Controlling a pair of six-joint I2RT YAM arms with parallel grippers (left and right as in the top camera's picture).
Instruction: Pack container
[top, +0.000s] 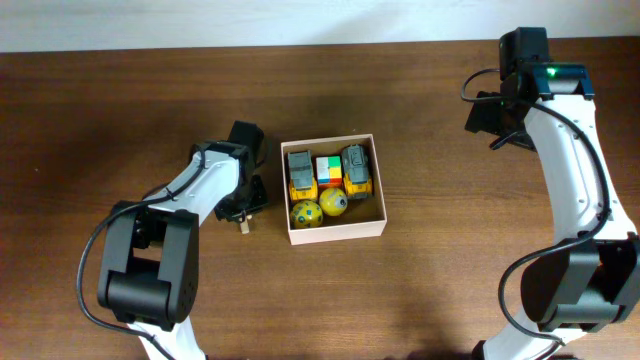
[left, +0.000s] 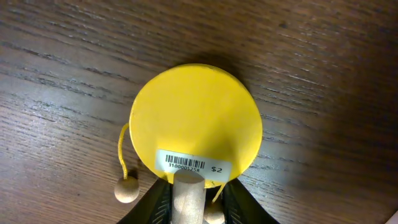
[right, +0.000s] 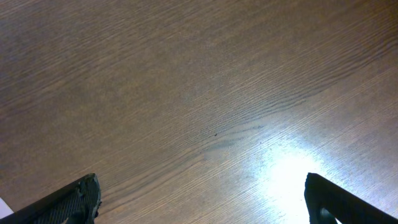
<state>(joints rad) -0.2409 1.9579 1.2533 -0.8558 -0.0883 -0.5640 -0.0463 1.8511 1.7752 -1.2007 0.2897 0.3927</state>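
So, the left end effector is clenched on the wooden handle of a round yellow toy drum with a barcode sticker. It sits just left of the container, the square white cardboard box with a tan inside in the middle of the brown wooden desk. I can't tell if the drum is off the desk.

My guess is this is the carry-over step. I'd lift enough to clear the near wall, then aim for the bare front right corner of the box. I'd also watch the wooden beads on their strings so they don't snag the rim.

Count inside:
- two yellow-and-grey toy trucks
- one multicoloured puzzle cube
- two yellow balls

That's five packed and one drum outside, with two beads on it.

The right end effector is spread wide over bare desk, well away.
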